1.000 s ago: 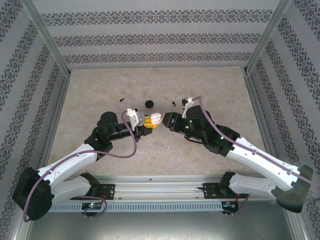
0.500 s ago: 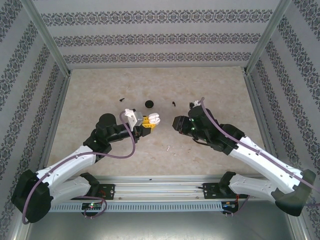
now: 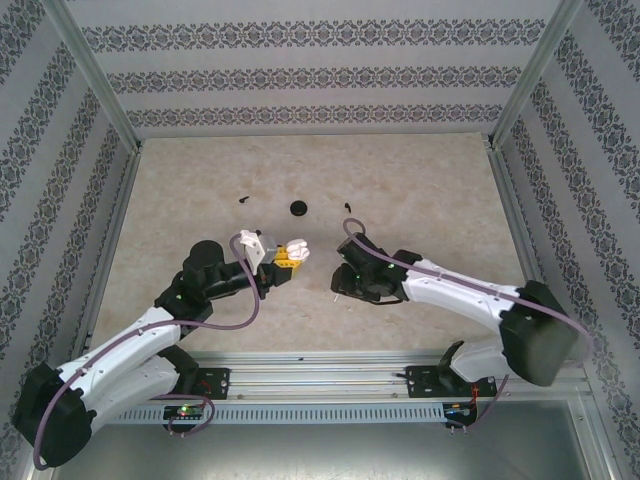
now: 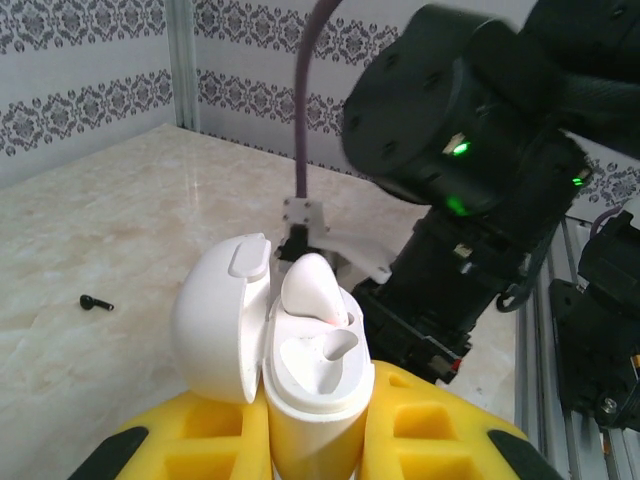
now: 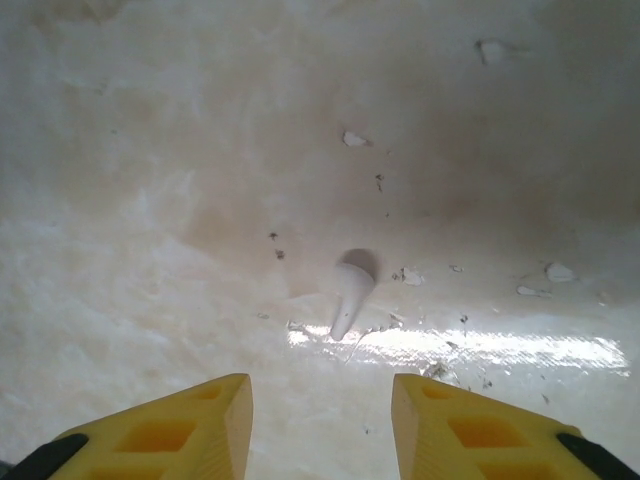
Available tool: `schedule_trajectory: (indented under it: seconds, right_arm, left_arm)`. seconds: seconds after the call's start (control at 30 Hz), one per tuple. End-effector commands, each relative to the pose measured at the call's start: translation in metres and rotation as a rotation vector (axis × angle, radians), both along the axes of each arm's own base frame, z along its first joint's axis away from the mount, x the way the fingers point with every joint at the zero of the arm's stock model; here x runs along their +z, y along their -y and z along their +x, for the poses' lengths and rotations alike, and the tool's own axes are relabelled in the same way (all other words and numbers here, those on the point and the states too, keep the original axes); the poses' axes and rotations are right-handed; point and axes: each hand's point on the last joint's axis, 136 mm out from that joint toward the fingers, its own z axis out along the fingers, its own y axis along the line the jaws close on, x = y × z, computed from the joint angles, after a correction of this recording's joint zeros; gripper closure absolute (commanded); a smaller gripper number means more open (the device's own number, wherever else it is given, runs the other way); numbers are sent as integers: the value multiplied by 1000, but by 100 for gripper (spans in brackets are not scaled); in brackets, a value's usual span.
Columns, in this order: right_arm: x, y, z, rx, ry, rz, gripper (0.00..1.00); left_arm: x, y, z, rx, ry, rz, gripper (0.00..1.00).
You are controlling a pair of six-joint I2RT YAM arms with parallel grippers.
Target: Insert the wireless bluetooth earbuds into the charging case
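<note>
My left gripper (image 3: 285,257) is shut on the white charging case (image 4: 315,370), held upright between its yellow fingers (image 4: 200,440). The case's lid (image 4: 220,315) hangs open to the left. One white earbud (image 4: 312,290) sits in the far socket, and the near socket is empty. The other earbud (image 5: 350,290) lies on the marble table, stem pointing toward the camera. My right gripper (image 5: 320,420) hovers open just short of it, fingers (image 5: 170,430) spread wider than the earbud, nothing between them. In the top view the right gripper (image 3: 342,282) points down, right of the case (image 3: 297,250).
A round black piece (image 3: 298,208) and two small black bits (image 3: 245,198) (image 3: 347,208) lie farther back on the table. White specks (image 5: 352,138) dot the surface around the earbud. The right arm's black wrist (image 4: 470,150) looms close behind the case. Patterned walls enclose the table.
The right gripper left the case, swung down and toward the near edge over the loose earbud, and opened its jaws. The left gripper drew the case slightly toward the near edge and left.
</note>
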Motion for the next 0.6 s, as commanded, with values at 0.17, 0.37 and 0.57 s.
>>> schedule_trajectory:
  seconds: [0.17,0.37,0.57]
  right_arm:
    - [-21,-10,7,-39,-94,28,59]
    - [-33,-15,10,-35,-119,10,66]
    - [-46,-15,14,-36,-142,-39,70]
  left_arm:
    - [-12,-6,-3,12,-30,10,87]
    - [-15,-8,-6,10,-29,11,87]
    - [-16,-8,-10,-2,-30,12,87]
